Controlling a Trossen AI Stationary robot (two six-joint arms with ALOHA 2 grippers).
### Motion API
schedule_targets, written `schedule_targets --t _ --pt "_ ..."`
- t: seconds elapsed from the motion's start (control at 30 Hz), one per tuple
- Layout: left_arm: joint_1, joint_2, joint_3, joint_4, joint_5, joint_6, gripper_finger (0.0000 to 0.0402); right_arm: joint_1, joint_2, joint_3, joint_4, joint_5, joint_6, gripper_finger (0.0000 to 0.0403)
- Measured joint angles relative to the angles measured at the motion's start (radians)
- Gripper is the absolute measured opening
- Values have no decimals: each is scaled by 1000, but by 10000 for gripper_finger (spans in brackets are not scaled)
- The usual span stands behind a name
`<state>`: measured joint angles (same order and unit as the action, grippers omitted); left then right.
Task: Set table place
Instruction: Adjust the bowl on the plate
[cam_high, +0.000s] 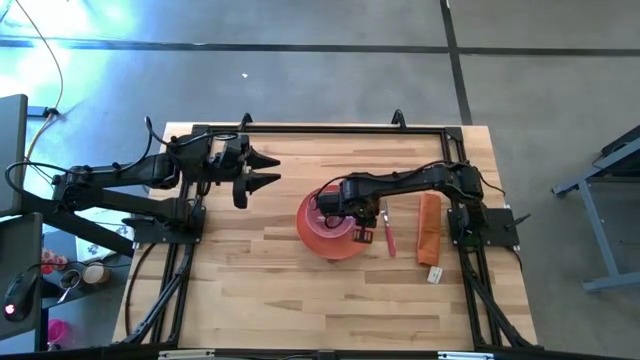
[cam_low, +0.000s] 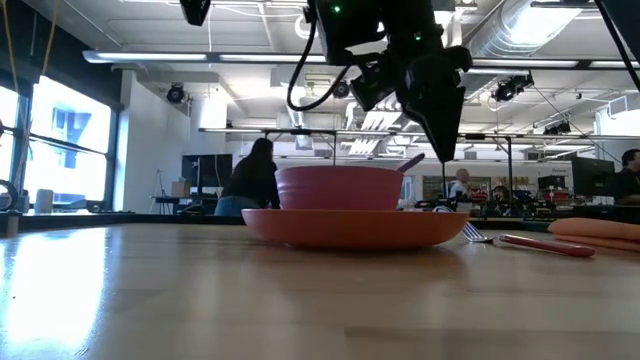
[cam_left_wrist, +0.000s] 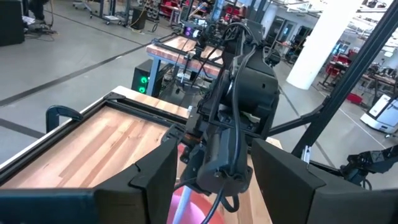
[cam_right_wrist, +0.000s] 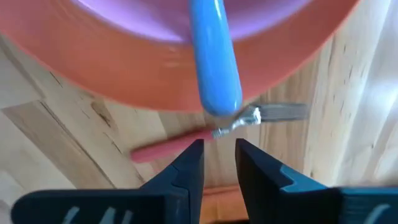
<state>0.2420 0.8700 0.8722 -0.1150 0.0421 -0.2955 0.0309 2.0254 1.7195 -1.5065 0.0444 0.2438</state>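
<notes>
The orange plate (cam_high: 322, 236) lies on the table (cam_high: 260, 270) with the pink bowl (cam_low: 340, 187) standing in it. The blue-handled spoon (cam_right_wrist: 214, 62) lies in the bowl, its handle leaning on the bowl's rim and sticking out over the plate's right edge (cam_low: 411, 162). The pink-handled fork (cam_high: 389, 238) lies flat on the table just right of the plate. My right gripper (cam_right_wrist: 217, 152) hangs above the plate's right edge, pointing down, just beyond the spoon handle's end. It is open by a narrow gap and empty. My left gripper (cam_high: 264, 171) is open and empty, raised at the far left.
A folded orange cloth strip (cam_high: 429, 228) lies right of the fork, with a small white item (cam_high: 434, 273) at its near end. The black rail frame (cam_high: 320, 129) runs around the table. People show in the room beyond the table (cam_low: 252, 175).
</notes>
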Motion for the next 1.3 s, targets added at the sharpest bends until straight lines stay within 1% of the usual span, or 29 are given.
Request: schedule_targets --t 0.13,0.3,0.37,0.4,0.5,0.53,0.6,0.67,0.77,0.8,0.83,0.87,0.97,1.03,1.1,1.23,1.3 --pt "0 0 0 -6 1 0 195 10 0 17 -34 0 27 83" --pt "0 0 0 -53 -10 3 195 12 -3 124 -68 28 68 83" --pt "-1 0 0 -108 -51 3 195 12 -9 173 -63 35 71 83" --pt "-1 0 0 -151 -89 2 195 11 -12 201 -66 46 73 83" --pt "0 23 1 -303 -211 -46 192 11 -26 284 -64 109 83 83" --pt "1 40 1 -350 -237 -72 188 11 -31 309 -64 134 91 83" --pt "1 89 -1 -430 -269 -114 170 4 -46 353 -64 192 102 80" --pt "0 155 0 -442 -299 -127 139 -7 -72 386 -63 245 128 63" --pt "0 285 0 -415 -320 -124 73 -21 -116 418 -62 310 168 16" --pt "3 330 0 -388 -321 -112 45 -21 -131 421 -63 333 174 8" --pt "12 374 0 -365 -313 -95 23 -19 -147 425 -65 356 188 8" --pt "23 414 0 -332 -287 -82 12 -17 -165 426 -63 377 207 9" --pt "55 534 0 -230 -189 -79 13 2 -222 426 -65 400 253 2" --pt "80 599 0 -178 -143 -79 5 24 -259 426 -65 435 280 2" --pt "100 651 6 -138 -102 -79 4 50 -292 426 -65 472 285 1" --pt "126 728 42 -119 -28 -75 1 94 -356 426 -64 518 302 0" --pt "126 748 64 -113 -2 -76 1 111 -383 426 -65 560 313 0"
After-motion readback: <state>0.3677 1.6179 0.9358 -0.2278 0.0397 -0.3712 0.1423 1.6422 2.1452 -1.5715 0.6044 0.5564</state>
